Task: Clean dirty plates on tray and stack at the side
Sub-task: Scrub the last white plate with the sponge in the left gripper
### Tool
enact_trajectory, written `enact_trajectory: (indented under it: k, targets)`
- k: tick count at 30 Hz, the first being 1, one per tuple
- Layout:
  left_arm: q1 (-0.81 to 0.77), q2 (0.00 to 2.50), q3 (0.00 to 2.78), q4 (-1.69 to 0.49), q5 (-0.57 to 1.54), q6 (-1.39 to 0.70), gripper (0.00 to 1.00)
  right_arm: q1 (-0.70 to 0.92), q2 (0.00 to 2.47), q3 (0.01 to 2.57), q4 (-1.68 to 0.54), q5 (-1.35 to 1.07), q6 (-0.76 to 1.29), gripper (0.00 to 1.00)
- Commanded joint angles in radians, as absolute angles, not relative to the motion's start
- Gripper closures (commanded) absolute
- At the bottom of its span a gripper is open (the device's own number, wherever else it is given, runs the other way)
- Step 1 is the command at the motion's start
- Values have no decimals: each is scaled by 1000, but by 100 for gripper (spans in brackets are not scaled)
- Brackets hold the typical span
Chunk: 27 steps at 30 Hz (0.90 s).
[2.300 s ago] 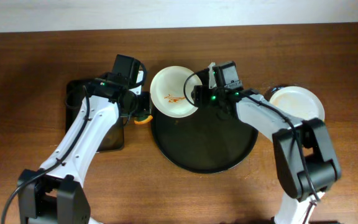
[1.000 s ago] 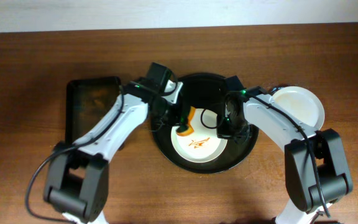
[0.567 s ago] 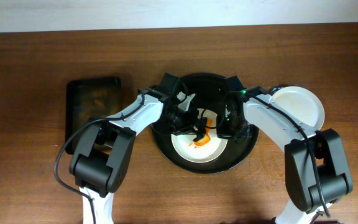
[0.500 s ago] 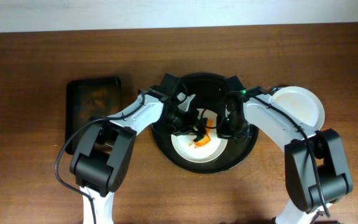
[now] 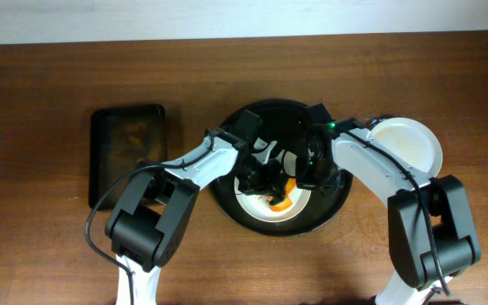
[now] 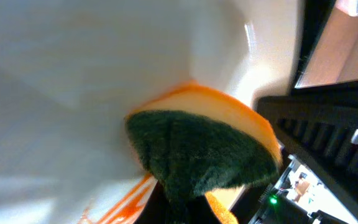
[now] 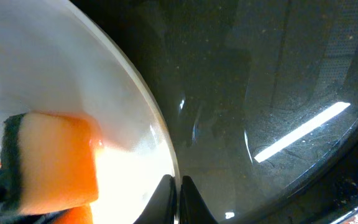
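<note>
A white dirty plate (image 5: pixel 257 206) lies in the round black tray (image 5: pixel 280 121). My left gripper (image 5: pixel 271 185) is shut on an orange sponge (image 5: pixel 283 201) with a dark green scouring face (image 6: pixel 204 155) and presses it onto the plate (image 6: pixel 73 68). An orange sauce smear (image 6: pixel 126 202) shows beside the sponge. My right gripper (image 7: pixel 178 200) is shut on the plate's right rim, one finger inside the plate (image 7: pixel 55 62) and one outside over the tray (image 7: pixel 272 93). The sponge (image 7: pixel 55 162) shows at lower left in the right wrist view. From overhead, the right gripper (image 5: pixel 305 178) sits at the plate's right edge.
Another white plate (image 5: pixel 409 142) rests on the wooden table to the right of the tray, partly under my right arm. A dark rectangular tray (image 5: pixel 127 152) lies at the left. Both arms reach in over the black tray.
My left gripper has dragged the sponge down and to the right across the plate. The right gripper has closed on the rim, and the plate has moved from the tray's upper edge into its middle.
</note>
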<state>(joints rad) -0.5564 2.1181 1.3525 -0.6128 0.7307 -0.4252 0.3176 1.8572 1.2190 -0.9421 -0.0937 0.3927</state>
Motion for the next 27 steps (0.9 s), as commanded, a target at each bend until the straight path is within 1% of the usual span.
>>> enact_trajectory:
  k: [1, 7, 10, 13, 16, 20, 22, 25, 27]
  targets:
    - [-555, 2126, 1327, -690, 488, -436, 100, 313, 1839, 1216, -947, -74, 398, 96]
    - [-453, 2126, 1327, -747, 425, -388, 100, 313, 1839, 1216, -947, -74, 398, 96]
    - [-442, 2123, 1334, -765, 392, -360, 100, 313, 1839, 1216, -947, -74, 398, 96]
    - [-442, 2018, 1371, -770, 344, -324, 100, 313, 1839, 1216, -947, -74, 398, 96]
    - [-485, 1937, 1371, -772, 360, -320, 100, 313, 1839, 1216, -947, -74, 398, 96]
    - [-592, 1935, 1371, -772, 369, -321, 100, 313, 1839, 1216, -947, -73, 398, 96]
    - [-629, 1935, 1370, -764, 370, -360, 100, 313, 1839, 1216, -947, -73, 398, 96]
    - [-634, 1935, 1366, -755, 371, -419, 100, 313, 1839, 1216, -949, -74, 398, 96]
    - [-634, 1935, 1338, -710, 413, -435, 100, 313, 1839, 1216, -951, -74, 398, 96]
